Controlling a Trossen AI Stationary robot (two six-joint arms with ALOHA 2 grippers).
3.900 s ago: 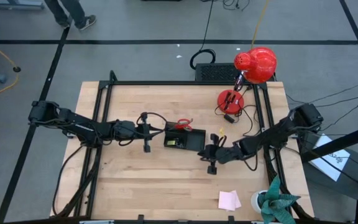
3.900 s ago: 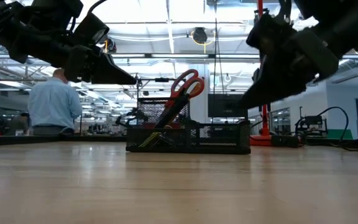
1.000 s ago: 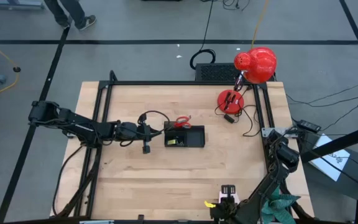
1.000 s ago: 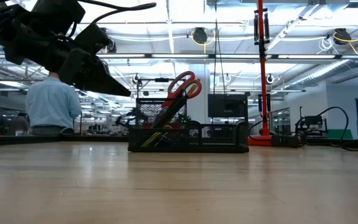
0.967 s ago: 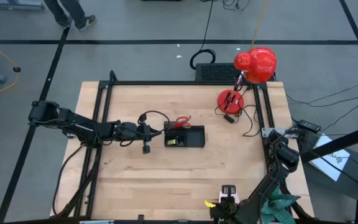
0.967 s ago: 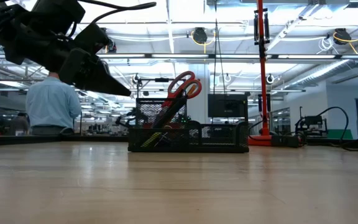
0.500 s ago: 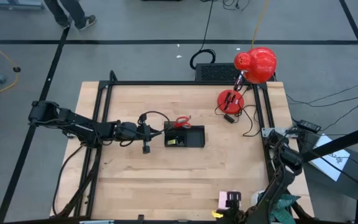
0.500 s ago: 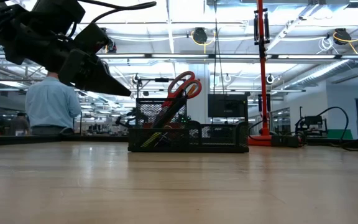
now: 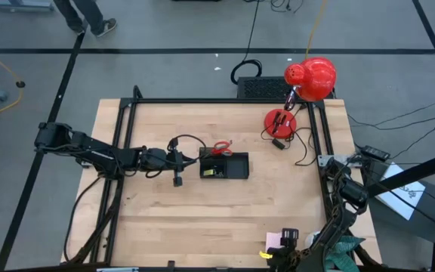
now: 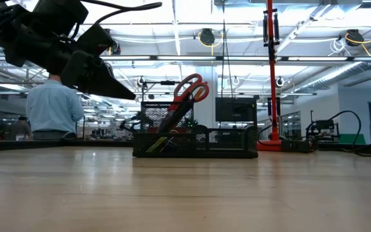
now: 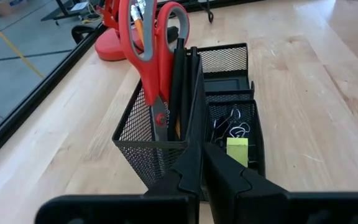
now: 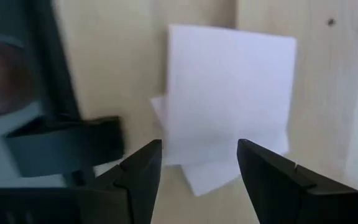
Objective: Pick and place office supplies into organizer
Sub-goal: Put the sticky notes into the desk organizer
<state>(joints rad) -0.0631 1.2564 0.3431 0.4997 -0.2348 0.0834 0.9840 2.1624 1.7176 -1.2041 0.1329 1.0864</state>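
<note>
Item 1, sticky-note pad [image 12: 229,93]: I see a pale, flat square sheet stack lying on the wooden table [image 9: 202,189], with a second sheet skewed beneath it and peeking out at one corner. In the high view it reads pink [image 9: 274,240] and sits near the table's 6 o'clock edge, toward the right.

Item 2, right gripper [image 9: 288,240]: I have it hovering at that same edge, just to the 3 o'clock side of the pad's visible part. Through the right wrist view its fingers [image 12: 143,167] stand spread wide, and the pad lies between and beyond the tips; nothing is pinched.

Item 3, organizer [image 9: 225,166]: black mesh tray near the table's centre, with a tall cup at one end holding red-handled scissors [image 11: 148,50] and dark pens, upright. A low compartment holds wire clips and a small yellow piece [image 11: 237,151].

Item 4, left gripper [image 9: 178,178]: parked just off the organizer's 9 o'clock end, fingers pressed together, empty
</note>
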